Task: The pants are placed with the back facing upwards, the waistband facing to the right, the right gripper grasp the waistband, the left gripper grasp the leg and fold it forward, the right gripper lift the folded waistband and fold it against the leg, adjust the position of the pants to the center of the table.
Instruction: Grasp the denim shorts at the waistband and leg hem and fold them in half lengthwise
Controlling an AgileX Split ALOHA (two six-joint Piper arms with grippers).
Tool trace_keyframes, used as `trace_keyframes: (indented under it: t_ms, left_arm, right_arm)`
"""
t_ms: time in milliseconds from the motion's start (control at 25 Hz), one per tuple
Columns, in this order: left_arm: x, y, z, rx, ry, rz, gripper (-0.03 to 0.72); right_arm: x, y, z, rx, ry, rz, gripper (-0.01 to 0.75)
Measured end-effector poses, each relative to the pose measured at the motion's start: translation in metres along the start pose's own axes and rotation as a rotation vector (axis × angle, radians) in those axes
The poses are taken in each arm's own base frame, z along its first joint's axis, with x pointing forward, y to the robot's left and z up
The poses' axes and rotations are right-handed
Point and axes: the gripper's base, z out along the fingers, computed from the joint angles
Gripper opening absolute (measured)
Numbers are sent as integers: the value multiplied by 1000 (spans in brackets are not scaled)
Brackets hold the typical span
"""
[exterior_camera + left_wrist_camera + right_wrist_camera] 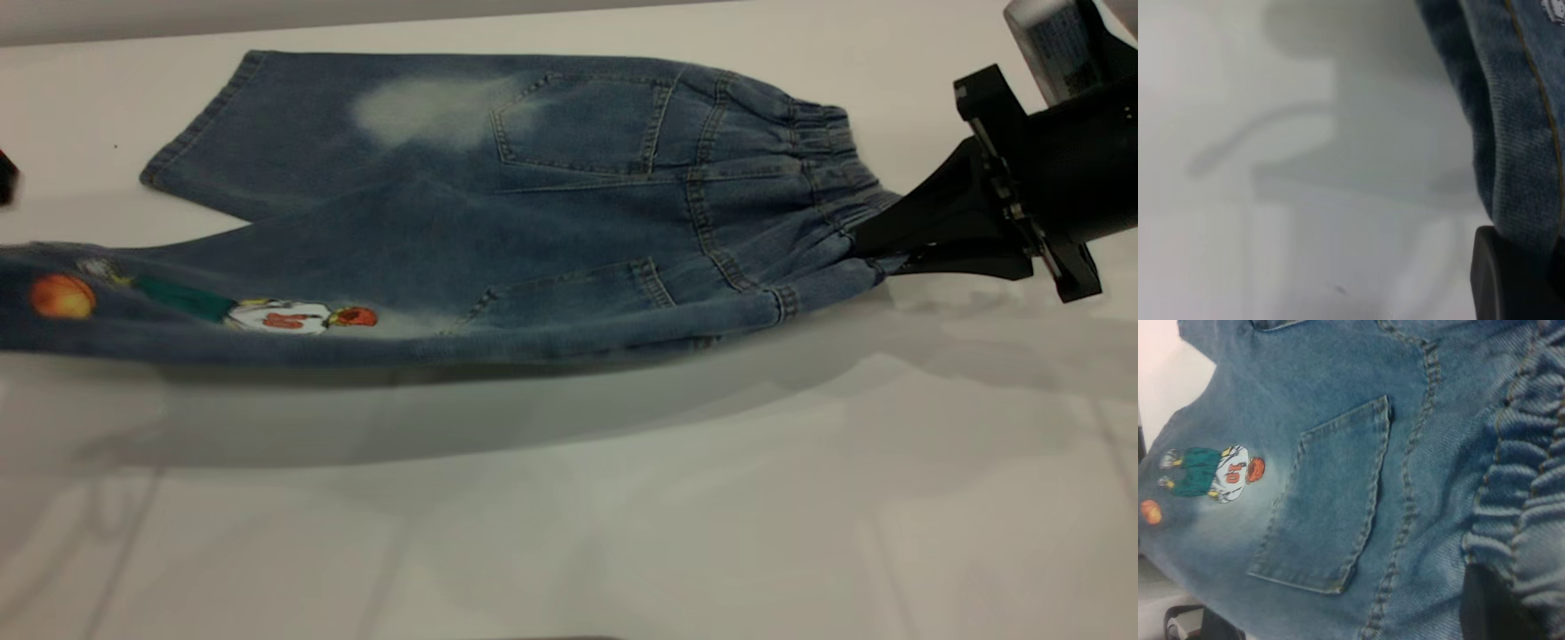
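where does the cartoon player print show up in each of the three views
Exterior view: the player print lies low on the near leg, left of centre, beside the orange ball.
Left wrist view: only a white scrap that may be the print shows at the top right corner; too little to be sure.
Right wrist view: the print sits at mid left, beside the patch pocket.
Shared landmark: that pocket, in the exterior and right wrist views.
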Motion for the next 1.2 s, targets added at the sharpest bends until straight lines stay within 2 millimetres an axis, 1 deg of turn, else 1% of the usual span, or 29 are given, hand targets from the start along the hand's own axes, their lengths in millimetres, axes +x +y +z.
trace_keyframes:
  t_ms: [80, 200, 320, 400, 560, 680, 840, 920, 1080, 1200]
  left_arm:
    - [1, 0, -14, 5, -27, 0, 51]
    - [1, 0, -24, 10, -55, 0, 51]
    - [0, 0, -25, 11, -66, 2, 51]
    - [-3, 0, -25, 15, -95, 6, 51]
    - [-12, -2, -27, 20, -156, 18, 51]
    - [-27, -4, -26, 24, -191, 22, 51]
    - [-51, -9, -17, 28, -228, 33, 51]
    - [-64, -12, -10, 30, -241, 38, 51]
    - [-91, -20, 5, 37, -267, 48, 51]
    - [-110, -33, 14, 48, -284, 80, 51]
  right_arm:
    - [5, 4, -4, -2, -4, -4, 44]
    - [12, 17, -16, -4, -25, -37, 44]
    - [14, 31, -27, -9, -45, -85, 44]
    - [14, 35, -31, -6, -55, -104, 44]
    - [13, 33, -32, 31, -72, -106, 44]
    - [11, 32, -32, 43, -85, -109, 44]
    - [7, 34, -33, 30, -134, -127, 44]
    - [4, 35, -33, 27, -151, -141, 44]
    - [-11, 39, -32, 16, -183, -161, 44]
    - [-22, 35, -26, 17, -193, -155, 44]
